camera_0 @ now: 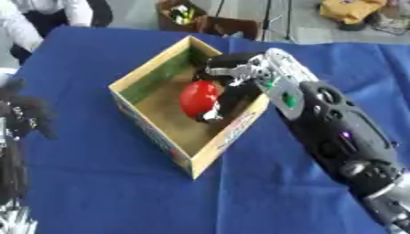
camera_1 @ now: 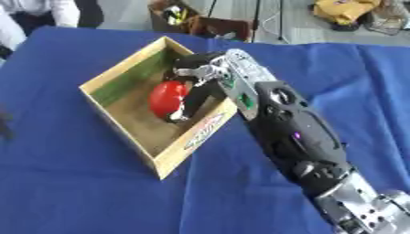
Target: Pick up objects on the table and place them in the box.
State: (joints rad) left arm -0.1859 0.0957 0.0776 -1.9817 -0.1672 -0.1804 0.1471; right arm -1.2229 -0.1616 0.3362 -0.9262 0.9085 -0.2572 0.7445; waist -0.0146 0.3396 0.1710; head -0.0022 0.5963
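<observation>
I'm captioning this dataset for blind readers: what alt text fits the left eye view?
The right robot hand reaches into an open cardboard box on a blue tablecloth, its fingers curled around a red object inside the box. The left robot hand shows dark at the left edge.

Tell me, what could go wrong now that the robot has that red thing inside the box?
The right hand reaches over the box rim with its fingers curled round the red object. If it lifts away without letting go cleanly, the object may come back out. The forearm also sits close to the near wall, so pulling back could nudge or tip the box.
</observation>
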